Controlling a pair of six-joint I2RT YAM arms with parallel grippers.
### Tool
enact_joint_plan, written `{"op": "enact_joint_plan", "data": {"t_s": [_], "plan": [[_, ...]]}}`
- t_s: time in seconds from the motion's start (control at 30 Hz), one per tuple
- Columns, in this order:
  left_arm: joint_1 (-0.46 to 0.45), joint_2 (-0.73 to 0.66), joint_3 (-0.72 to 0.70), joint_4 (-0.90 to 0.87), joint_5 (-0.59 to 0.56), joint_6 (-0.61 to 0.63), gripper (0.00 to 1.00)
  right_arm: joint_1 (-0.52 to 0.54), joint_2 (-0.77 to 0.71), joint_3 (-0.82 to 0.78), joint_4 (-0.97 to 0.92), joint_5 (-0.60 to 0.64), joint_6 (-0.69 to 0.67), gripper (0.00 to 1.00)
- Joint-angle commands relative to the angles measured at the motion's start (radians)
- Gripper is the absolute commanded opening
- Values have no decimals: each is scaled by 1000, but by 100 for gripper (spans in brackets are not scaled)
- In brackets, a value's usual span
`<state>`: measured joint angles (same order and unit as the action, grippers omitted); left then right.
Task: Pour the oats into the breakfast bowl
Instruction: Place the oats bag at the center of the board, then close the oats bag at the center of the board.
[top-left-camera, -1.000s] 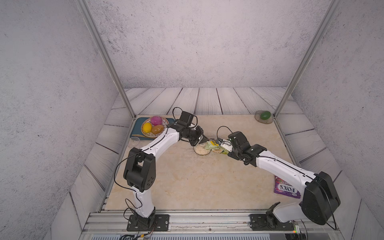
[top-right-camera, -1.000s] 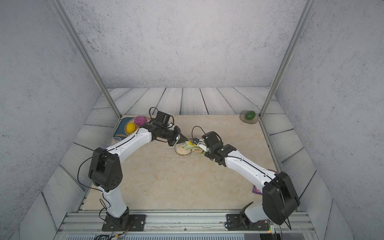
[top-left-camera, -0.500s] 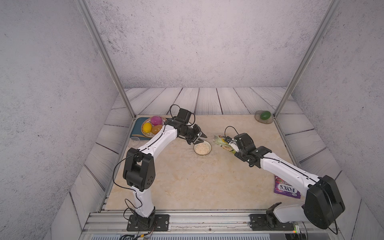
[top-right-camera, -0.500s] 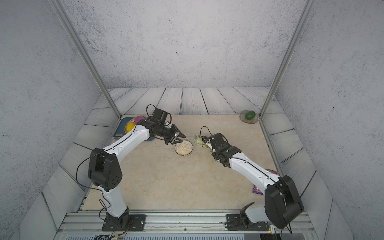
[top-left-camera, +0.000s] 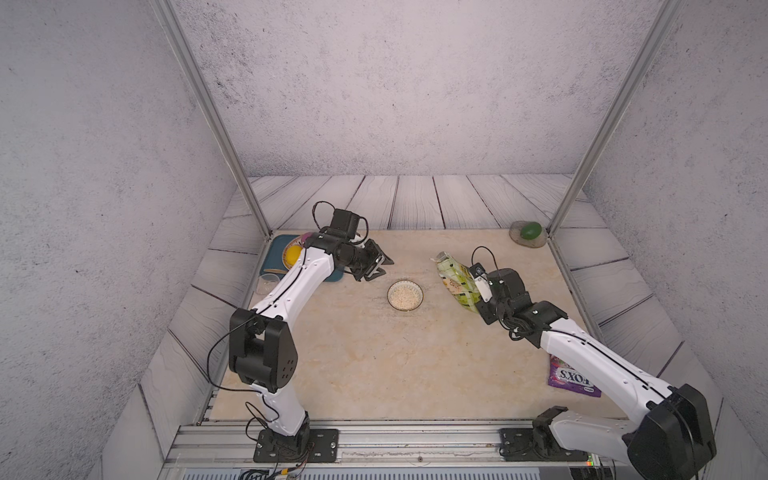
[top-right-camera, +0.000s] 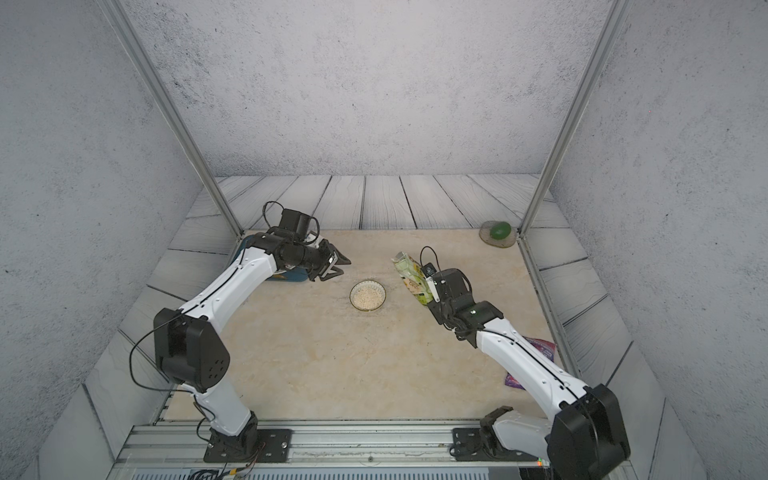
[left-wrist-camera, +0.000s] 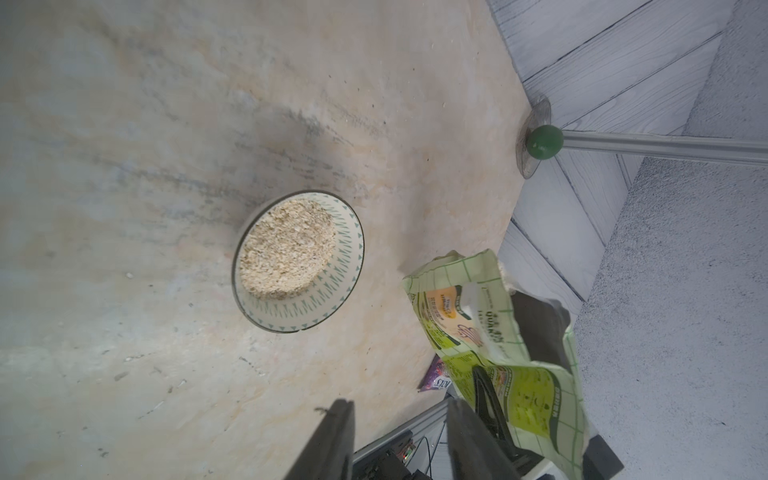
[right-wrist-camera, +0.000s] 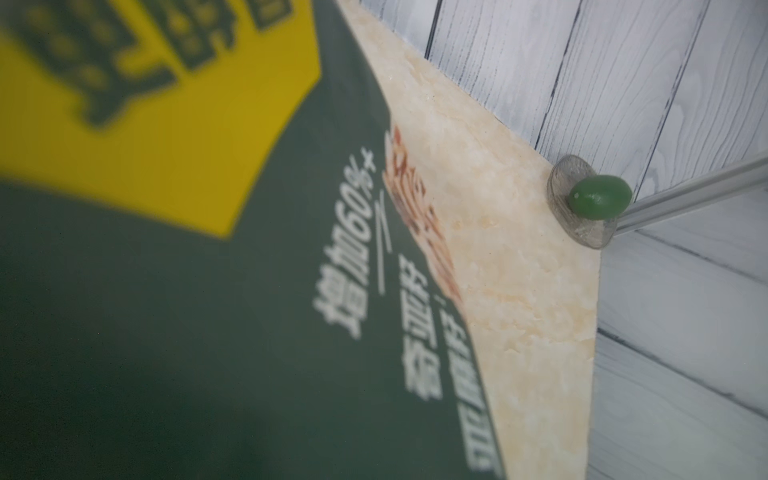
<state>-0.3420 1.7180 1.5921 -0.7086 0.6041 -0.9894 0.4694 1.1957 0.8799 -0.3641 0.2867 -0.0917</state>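
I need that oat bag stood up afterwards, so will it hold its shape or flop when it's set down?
Probably floppy: the oat bag is creased and its open top curls. Likely lightish, since a heap of oats already sits in the bowl. It may well tip over, as it looks tall and thin.

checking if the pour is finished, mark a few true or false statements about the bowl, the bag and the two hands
1. The breakfast bowl holds oats. True.
2. The left hand grips the bowl. False: it is open, empty and apart from the bowl.
3. The right hand holds the oat bag. True.
4. The oat bag hangs over the bowl. False: it is off to the bowl's side.
5. The purple bag lies on the table. True.
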Motion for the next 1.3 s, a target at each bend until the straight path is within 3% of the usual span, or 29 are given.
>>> {"op": "enact_joint_plan", "data": {"t_s": [0.0, 0.2, 0.33, 0.5, 0.67, 0.77, 0.8, 0.83, 0.87, 1.1, 1.27], "plan": [[-3, -58, -67, -6, -28, 39, 42, -34, -16, -19, 234, -53, 248, 0], [-3, -130, -197, 28, -44, 36, 42, -38, 82, -74, 345, -67, 387, 0], [-3, -152, -248, 29, -54, 46, 41, -36, 90, -127, 350, -69, 458, 19], [-3, -170, -305, 37, -64, 55, 41, -36, 45, -212, 312, -77, 512, 37], [-3, -181, -354, 55, -65, 59, 40, -37, 2, -266, 259, -80, 569, 47], [-4, -189, -380, 59, -65, 64, 40, -36, -63, -289, 203, -63, 614, 63], [-5, -194, -388, 63, -64, 64, 40, -34, -103, -295, 184, -60, 622, 87], [-5, -197, -394, 67, -63, 67, 40, -35, -137, -300, 164, -68, 623, 96], [-5, -199, -398, 67, -64, 70, 40, -36, -179, -301, 145, -84, 619, 99], [-14, -197, -380, 71, -59, 117, 40, -35, -389, -162, -171, -168, 623, 99], [-29, -185, -352, 72, -56, 141, 41, -37, -382, 97, -519, -30, 654, 99]]}}
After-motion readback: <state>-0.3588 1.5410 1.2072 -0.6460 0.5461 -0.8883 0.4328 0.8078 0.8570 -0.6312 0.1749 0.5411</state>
